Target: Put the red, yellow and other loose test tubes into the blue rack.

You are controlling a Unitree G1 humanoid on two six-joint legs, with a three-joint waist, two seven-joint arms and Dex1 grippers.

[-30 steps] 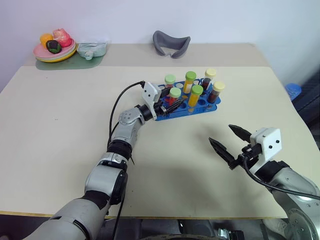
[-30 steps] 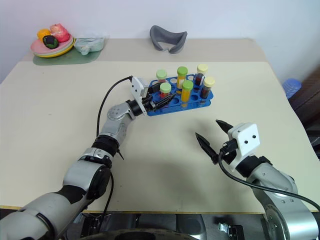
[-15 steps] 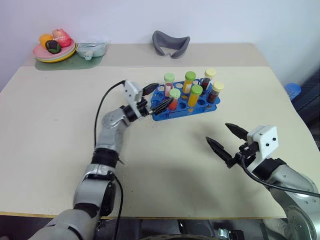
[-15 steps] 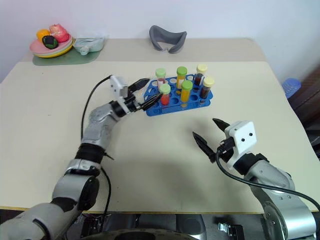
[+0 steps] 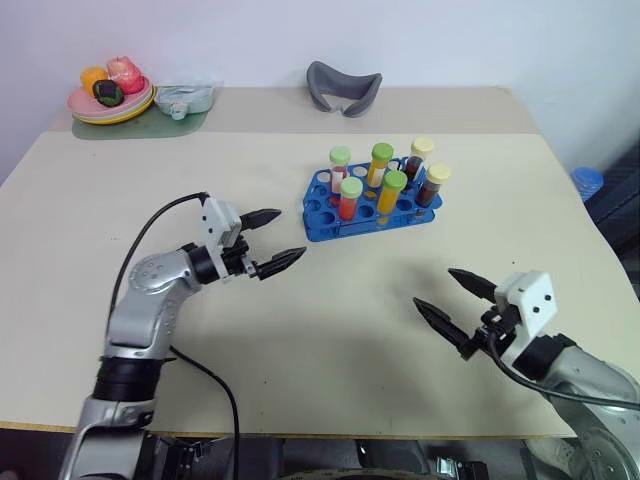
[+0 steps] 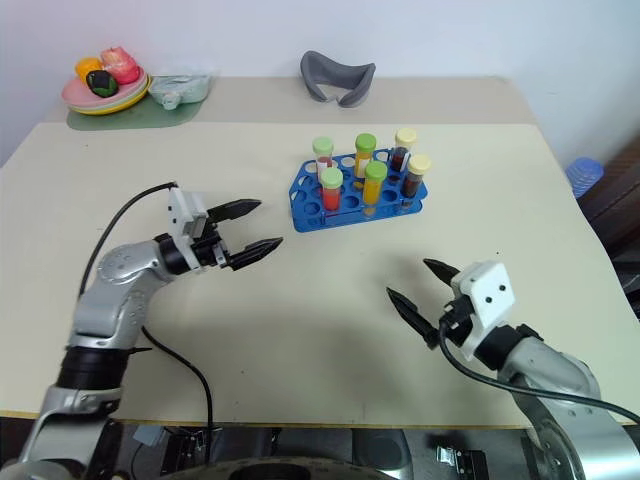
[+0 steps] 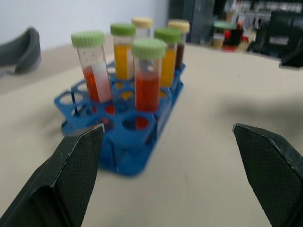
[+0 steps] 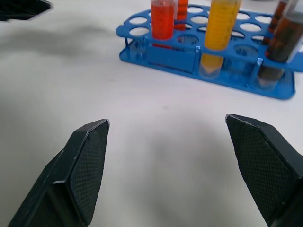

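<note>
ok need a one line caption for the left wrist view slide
Open left gripper facing the blue rack, six capped tubes standing upright in it.

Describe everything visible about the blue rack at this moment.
The blue rack is a bright blue, plastic-looking rectangular frame whose top is a grid of round holes. It sits flat on the beige table, slightly angled, near the middle toward the far side. Six capped tubes stand upright in it: two red-orange, two yellow, two dark; the other holes are empty. Neither tool touches it; the left tool, open, is nearest, off its left end.
</note>
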